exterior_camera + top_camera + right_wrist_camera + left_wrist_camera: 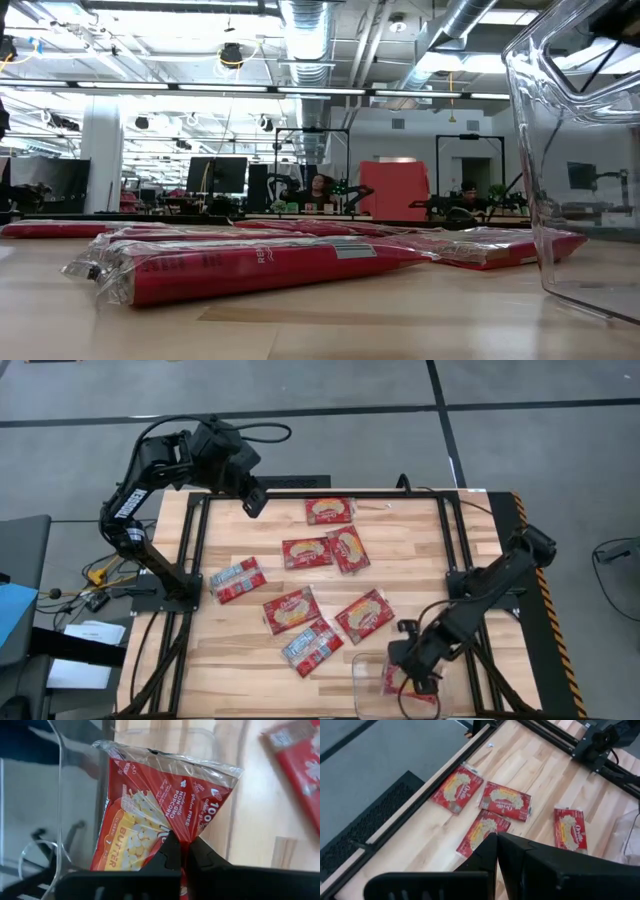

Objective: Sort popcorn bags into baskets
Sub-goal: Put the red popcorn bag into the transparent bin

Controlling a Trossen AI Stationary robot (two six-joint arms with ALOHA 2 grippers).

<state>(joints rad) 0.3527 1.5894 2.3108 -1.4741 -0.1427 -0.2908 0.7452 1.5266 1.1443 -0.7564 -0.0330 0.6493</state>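
Seven red popcorn bags, five with cream-yellow centres and two showing blue-and-white printed backs, lie flat on the wooden table, among them one at the far edge (329,510), a touching pair (306,552) (348,548) and one toward the left (237,579). The clear plastic basket (368,695) stands at the near edge; its wall (570,200) fills the right of the low view. My right gripper (407,676) is over the basket, shut on another popcorn bag (150,815). My left gripper (254,503) is raised over the table's far left corner, shut (497,840) and holding nothing. My right gripper pinches the popcorn bag between its two fingers at one edge of the red wrapper (178,826), coming from above and pointing down. The bag hangs below the fingers inside the basket, its clear sealed end (165,757) lowest. Whether that end touches the basket floor, I cannot tell.
A black metal frame (300,493) runs along the table's far side and both arm bases. Bags toward the near side (312,646) (364,615) lie close to the basket's left. In the low view a bag (250,265) lies nearest the camera. Bare wood shows at the far right (420,550).
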